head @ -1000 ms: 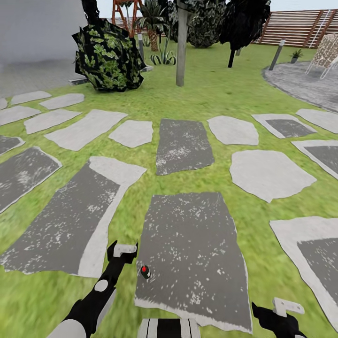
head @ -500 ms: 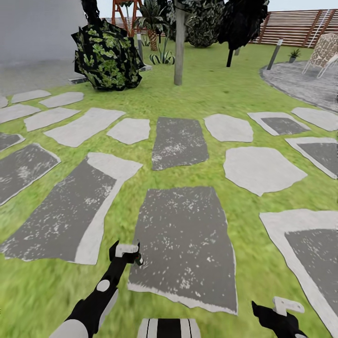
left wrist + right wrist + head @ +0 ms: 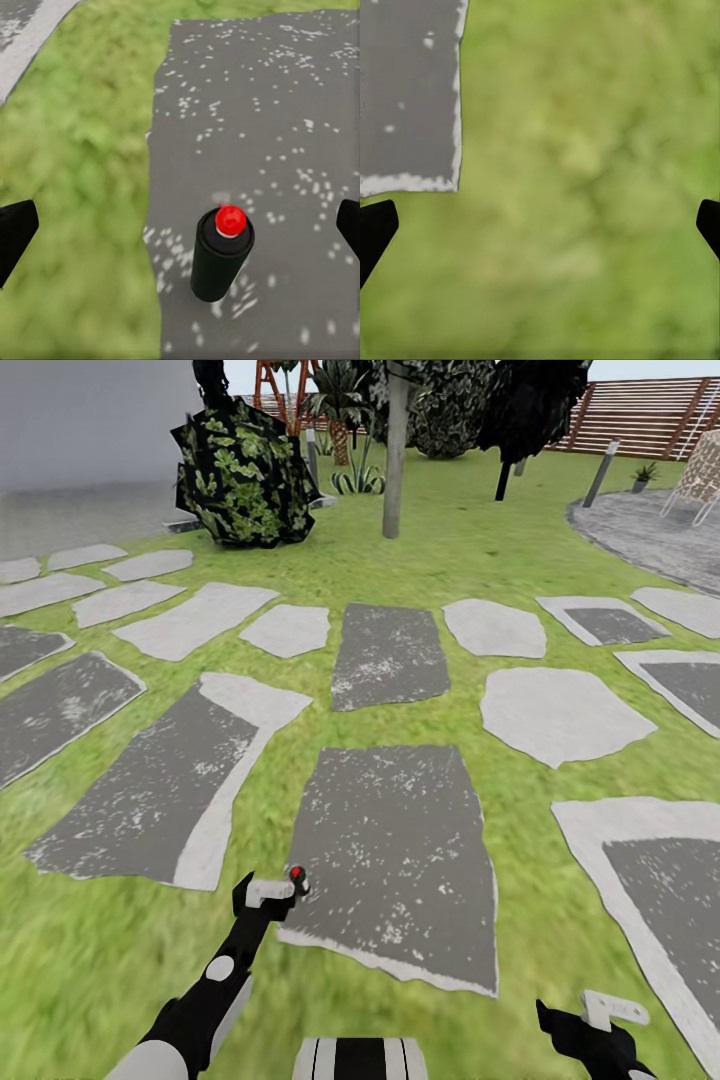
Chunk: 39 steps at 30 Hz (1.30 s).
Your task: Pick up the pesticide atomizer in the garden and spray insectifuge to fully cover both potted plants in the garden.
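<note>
Black spray can [image 3: 220, 255] with a red cap stands upright on a grey stepping stone [image 3: 400, 860], near its left edge beside the lawn [image 3: 80, 950]. Left gripper [image 3: 180, 225] hangs over it, fingers wide apart. Right gripper [image 3: 540, 225], likewise spread, hangs over grass.

head: high, forward-down | wrists: close, downward | shared: stepping stone [image 3: 400, 860]
</note>
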### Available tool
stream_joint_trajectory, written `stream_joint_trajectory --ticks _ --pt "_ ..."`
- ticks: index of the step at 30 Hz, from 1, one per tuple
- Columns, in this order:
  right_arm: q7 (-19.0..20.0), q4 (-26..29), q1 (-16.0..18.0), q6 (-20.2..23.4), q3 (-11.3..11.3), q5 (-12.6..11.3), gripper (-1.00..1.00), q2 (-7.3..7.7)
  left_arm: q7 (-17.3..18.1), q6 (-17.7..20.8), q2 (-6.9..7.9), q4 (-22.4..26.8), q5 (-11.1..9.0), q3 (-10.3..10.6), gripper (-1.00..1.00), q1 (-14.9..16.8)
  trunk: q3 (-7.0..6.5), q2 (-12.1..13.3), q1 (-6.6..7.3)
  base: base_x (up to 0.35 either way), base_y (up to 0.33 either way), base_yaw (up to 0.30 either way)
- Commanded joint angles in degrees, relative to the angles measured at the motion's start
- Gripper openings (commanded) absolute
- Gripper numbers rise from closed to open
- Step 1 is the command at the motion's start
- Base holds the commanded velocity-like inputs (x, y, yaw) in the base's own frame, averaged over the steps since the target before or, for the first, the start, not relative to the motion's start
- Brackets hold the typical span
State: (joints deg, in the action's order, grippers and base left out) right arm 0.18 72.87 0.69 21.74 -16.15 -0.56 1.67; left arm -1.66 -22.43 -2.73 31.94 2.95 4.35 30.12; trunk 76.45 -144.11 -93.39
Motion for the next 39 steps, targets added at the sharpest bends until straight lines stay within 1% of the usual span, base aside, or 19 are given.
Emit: stream_joint_trajectory --ticks 1,20,25,39 --pt "0.04 0.09 0.01 0.32 -0.02 -0.06 1.00 0.00 -0.18 -0.21 0.00 -0.04 0.30 0.04 1.00 0.03 0.04 -0.01 0.01 -0.011 0.160 0.005" --pt "0.09 0.08 0.01 0.32 -0.02 -0.06 1.00 0.00 -0.19 -0.17 0.00 -0.04 0.32 0.04 1.00 0.03 0.05 -0.01 0.01 -0.001 0.019 0.000" --pt "0.06 0.08 0.01 0.32 -0.02 -0.06 1.00 0.00 -0.18 -0.18 0.00 -0.04 0.32 0.04 1.00 0.03 1.34 -0.08 -0.12 0.000 0.000 0.059" --pt "0.07 0.08 0.01 0.32 -0.02 -0.06 1.00 0.00 -0.19 -0.16 0.00 -0.05 0.37 0.04 1.00 0.03 5.42 -0.27 -0.48 0.000 0.000 0.154"
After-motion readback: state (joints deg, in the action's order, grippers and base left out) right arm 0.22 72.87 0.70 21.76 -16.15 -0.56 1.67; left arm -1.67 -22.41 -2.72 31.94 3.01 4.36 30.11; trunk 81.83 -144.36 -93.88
